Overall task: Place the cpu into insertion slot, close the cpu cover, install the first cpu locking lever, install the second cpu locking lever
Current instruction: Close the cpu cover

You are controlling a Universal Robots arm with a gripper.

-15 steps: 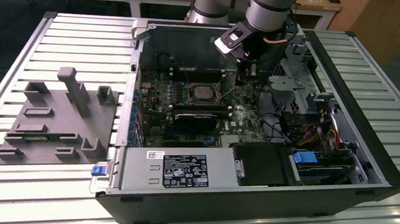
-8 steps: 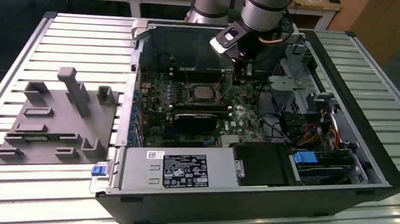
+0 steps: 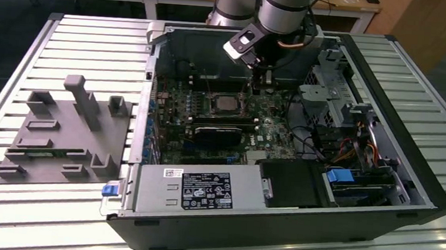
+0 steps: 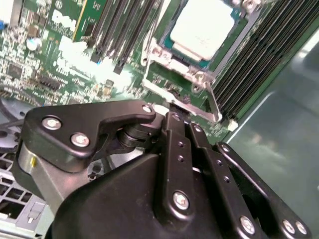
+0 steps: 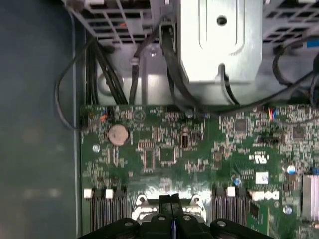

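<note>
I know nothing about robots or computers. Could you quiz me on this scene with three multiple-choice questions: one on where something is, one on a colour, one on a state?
1. Where is the cpu?
A. In the insertion slot on the motherboard
B. In a person's hand
C. On the floor of the room

2. What colour is the motherboard?
A. Red
B. Green
C. White

3. In what state is the computer case?
A. Shut on all sides
B. Lying with one side open
C. Crushed flat

Answers:
1 A: in the second wrist view the silvery chip sits inside the slot's metal frame.
2 B: the board is green in both wrist views.
3 B: the exterior view looks straight in at the board and cables.
</note>
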